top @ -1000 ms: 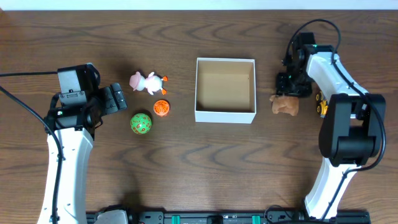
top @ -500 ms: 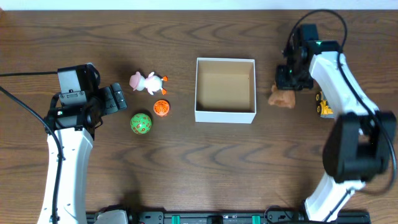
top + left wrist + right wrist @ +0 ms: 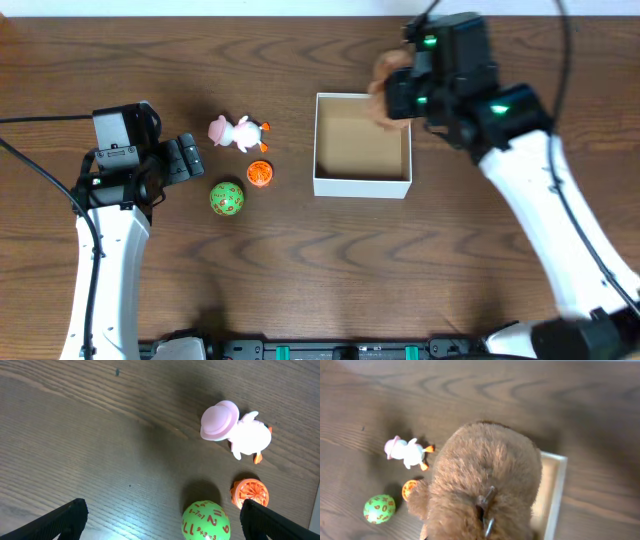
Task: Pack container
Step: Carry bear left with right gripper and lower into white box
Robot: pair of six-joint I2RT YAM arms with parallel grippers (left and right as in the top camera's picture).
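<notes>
The container (image 3: 362,187) is a white-walled square box with a tan inside, at the table's middle; nothing shows in its visible part. My right gripper (image 3: 398,98) is shut on a brown plush toy (image 3: 381,82) and holds it in the air over the box's far right corner. In the right wrist view the plush (image 3: 485,475) fills the middle and hides my fingers; the box rim (image 3: 556,491) shows beside it. My left gripper (image 3: 186,160) is open and empty, low over the table just left of a green number ball (image 3: 227,198).
A white duck toy with a pink hat (image 3: 238,133) and a small orange ball (image 3: 259,174) lie left of the box. In the left wrist view the green ball (image 3: 206,521) sits between my fingertips' line, with the orange ball (image 3: 249,493) and the duck (image 3: 239,431) beyond.
My right gripper has lifted the brown plush off the table right of the box and carried it up and left over the box's far right corner. The left arm has not moved.
</notes>
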